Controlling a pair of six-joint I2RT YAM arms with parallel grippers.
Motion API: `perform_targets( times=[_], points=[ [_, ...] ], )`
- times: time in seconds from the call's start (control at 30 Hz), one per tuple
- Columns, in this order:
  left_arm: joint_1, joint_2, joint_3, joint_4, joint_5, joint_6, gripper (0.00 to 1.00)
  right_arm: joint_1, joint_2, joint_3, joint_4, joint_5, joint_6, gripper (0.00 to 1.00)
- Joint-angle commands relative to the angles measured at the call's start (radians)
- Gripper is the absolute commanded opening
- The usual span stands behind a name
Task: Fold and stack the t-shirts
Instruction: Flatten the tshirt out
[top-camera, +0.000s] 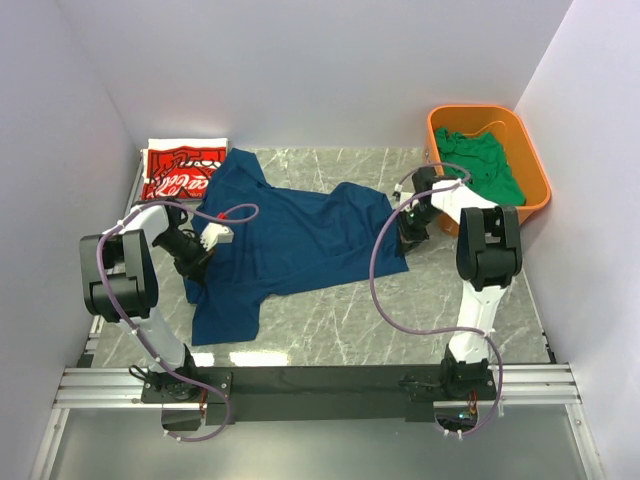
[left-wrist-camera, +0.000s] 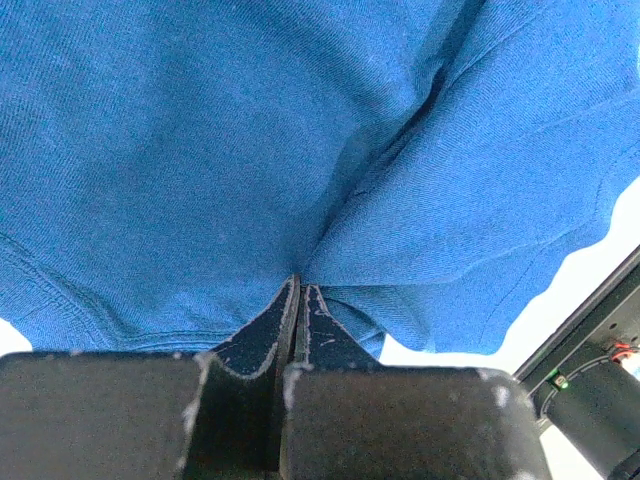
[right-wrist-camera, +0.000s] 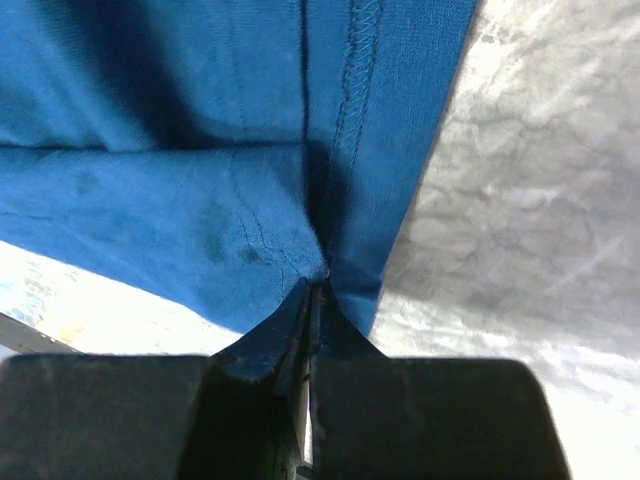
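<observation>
Overhead and wrist views of the fold-and-stack task at an early to middle stage. The red t-shirt (top-camera: 182, 172), with white lettering, lay as a compact rectangle at about 10 o'clock on the table (top-camera: 400, 320), apart from both arms; it appeared already folded and could serve as the base of the stack. The navy blue t-shirt (top-camera: 300, 235) lay spread, wrinkled and unfolded across the centre of the table, one sleeve reaching toward 11 o'clock and another flap of cloth toward 7 o'clock. The left gripper (left-wrist-camera: 298, 290) was clenched on a pinch of this shirt at its 9 o'clock side, the fingertips meeting with blue cloth gathered between them. The right gripper (right-wrist-camera: 315, 285) was likewise clamped on the shirt at its 3 o'clock edge, beside a stitched hem, with bare marble showing past the edge. The step in hand was judged to be the first fold or the straightening of the navy shirt. The orange tub (top-camera: 445, 118) stood at 2 o'clock and held the green t-shirt (top-camera: 485, 165), bunched and unfolded; nothing else could be made out inside. Remaining work, as judged: folding the navy shirt, taking out and folding the green one, and stacking all three.
</observation>
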Motion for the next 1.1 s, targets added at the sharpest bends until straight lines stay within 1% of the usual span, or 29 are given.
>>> perform_targets(
  times=[0.0,0.1,0.13,0.17,0.3,0.47,0.5,0.53,0.6,0.63,0.7,0.73,0.77,0.8,0.83,0.87,0.9,0.93,0.97,1.0,1.03,1.07],
  points=[
    [0.015,0.001,0.038,-0.031,0.039,0.013,0.01,-0.010,-0.131,0.012,0.021,0.012,-0.024,0.00],
    [0.059,0.002,0.114,-0.097,0.092,0.015,0.01,-0.018,-0.243,0.001,0.022,0.014,-0.056,0.00],
    [0.059,-0.002,0.115,-0.118,0.109,0.016,0.01,-0.018,-0.243,0.001,0.019,0.012,-0.065,0.00],
    [0.077,-0.013,0.150,-0.149,0.143,0.015,0.01,-0.024,-0.280,0.000,0.009,0.005,-0.084,0.00],
    [0.119,-0.018,0.230,-0.230,0.189,0.018,0.01,-0.050,-0.349,-0.015,-0.004,-0.041,-0.127,0.00],
    [0.180,-0.048,0.271,-0.261,0.232,0.019,0.01,-0.079,-0.436,-0.042,-0.004,-0.101,-0.171,0.00],
    [0.190,-0.053,0.280,-0.269,0.246,0.021,0.01,-0.106,-0.453,-0.043,0.001,-0.116,-0.187,0.00],
    [0.202,-0.062,0.308,-0.289,0.258,0.019,0.01,-0.116,-0.494,-0.043,0.007,-0.145,-0.194,0.00],
    [0.228,-0.074,0.349,-0.310,0.306,0.009,0.01,-0.136,-0.541,-0.045,0.045,-0.158,-0.202,0.00],
    [0.234,-0.088,0.375,-0.318,0.326,-0.017,0.01,-0.148,-0.589,-0.040,0.062,-0.164,-0.205,0.00],
    [0.245,-0.102,0.473,-0.322,0.390,-0.060,0.01,-0.150,-0.631,-0.008,0.093,-0.166,-0.199,0.00],
    [0.246,-0.117,0.512,-0.321,0.419,-0.106,0.01,-0.150,-0.662,0.012,0.105,-0.166,-0.190,0.00],
    [0.246,-0.123,0.596,-0.316,0.466,-0.129,0.01,-0.151,-0.677,0.050,0.119,-0.167,-0.176,0.00],
    [0.245,-0.130,0.643,-0.306,0.499,-0.166,0.01,-0.150,-0.690,0.073,0.146,-0.164,-0.141,0.00],
    [0.245,-0.134,0.697,-0.292,0.523,-0.253,0.01,-0.148,-0.706,0.101,0.160,-0.153,-0.121,0.00],
    [0.245,-0.134,0.801,-0.277,0.543,-0.298,0.01,-0.151,-0.714,0.153,0.176,-0.124,-0.103,0.00],
    [0.246,-0.140,0.843,-0.193,0.577,-0.364,0.01,-0.150,-0.719,0.179,0.211,-0.095,-0.069,0.00],
    [0.248,-0.165,0.875,-0.136,0.591,-0.499,0.01,-0.150,-0.728,0.207,0.229,-0.072,-0.052,0.00],
    [0.257,-0.185,0.897,-0.070,0.605,-0.574,0.01,-0.151,-0.734,0.252,0.248,-0.049,-0.038,0.00],
    [0.260,-0.214,0.889,0.122,0.606,-0.652,0.01,-0.153,-0.739,0.276,0.284,-0.003,-0.009,0.00],
    [0.265,-0.276,0.851,0.215,0.597,-0.803,0.01,-0.153,-0.748,0.300,0.298,0.012,0.003,0.00],
    [0.268,-0.309,0.833,0.319,0.585,-0.867,0.01,-0.151,-0.752,0.349,0.309,0.035,0.014,0.00]
  ],
)
